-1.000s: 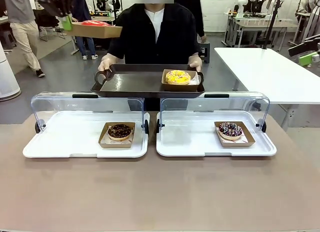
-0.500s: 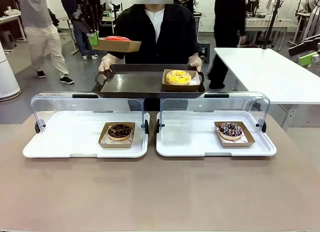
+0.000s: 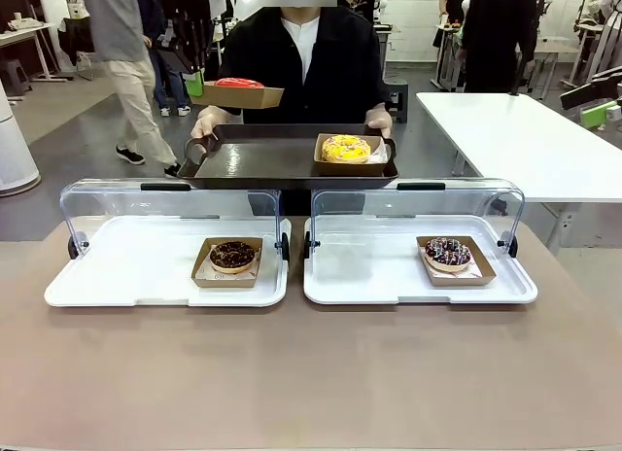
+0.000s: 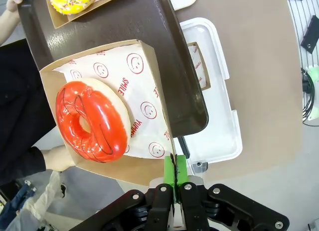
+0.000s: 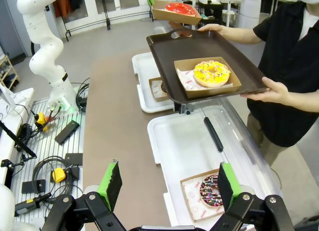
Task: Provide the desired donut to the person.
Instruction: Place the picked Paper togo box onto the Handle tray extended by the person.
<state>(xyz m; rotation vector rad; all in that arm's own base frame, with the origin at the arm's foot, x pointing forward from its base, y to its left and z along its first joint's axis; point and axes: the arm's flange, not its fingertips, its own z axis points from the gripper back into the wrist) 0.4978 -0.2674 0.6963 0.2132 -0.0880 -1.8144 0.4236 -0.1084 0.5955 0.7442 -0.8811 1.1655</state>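
Observation:
My left gripper [image 3: 193, 81] is shut on the edge of a cardboard tray [image 3: 242, 94] holding a red-glazed donut [image 3: 239, 83]. It hangs just above the left end of the dark serving tray [image 3: 262, 162] that the person [image 3: 303, 62] holds out with both hands. In the left wrist view the green pads [image 4: 169, 170] pinch the cardboard rim, with the red donut [image 4: 92, 119] over the dark tray [image 4: 164, 57]. A yellow sprinkled donut [image 3: 345, 149] in its own cardboard sits on the tray's right side. My right gripper [image 5: 169, 186] is open and holds nothing, high above the table.
Two white display trays with raised clear lids stand on the brown table. The left one [image 3: 117, 281] holds a chocolate donut [image 3: 232, 255] and the right one [image 3: 389, 281] a sprinkled chocolate donut [image 3: 447, 252]. A white side table [image 3: 515, 140] stands at the right. Bystanders walk behind.
My left gripper has carried the red donut's cardboard tray rightward and down, to just over the left end of the person's tray. Bystanders have walked on. The right gripper has stayed still.

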